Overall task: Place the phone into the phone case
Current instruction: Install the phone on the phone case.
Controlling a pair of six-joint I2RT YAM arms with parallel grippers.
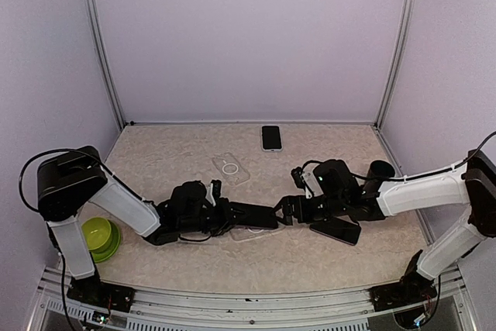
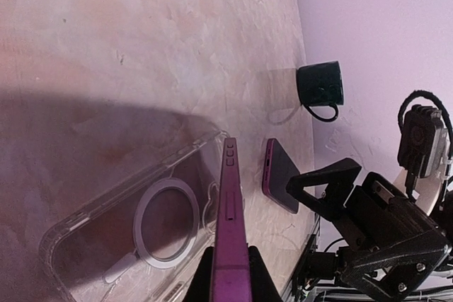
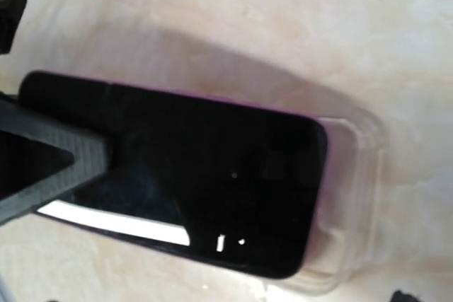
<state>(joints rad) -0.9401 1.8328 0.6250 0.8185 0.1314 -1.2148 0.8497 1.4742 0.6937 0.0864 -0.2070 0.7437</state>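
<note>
The left claw (image 2: pixel 231 277) pinches the stiff, slippery phone (image 2: pixel 230 196) by one end over the case (image 2: pixel 92 238); the right claw (image 1: pixel 287 209) is wide

No legible text, label, brand, number or sign anywhere. Only a plain white ring (image 2: pixel 139 221) marked on the clear phone case (image 2: pixel 71 242), wordless. Blank dark screen on the phone (image 3: pixel 198 167), nothing readable there.

Table (image 1: pixel 155 160) with phone (image 1: pixel 270 137), case (image 1: pixel 231 167), mug (image 1: pixel 380 170), bowl (image 1: pixel 101 236)
</note>
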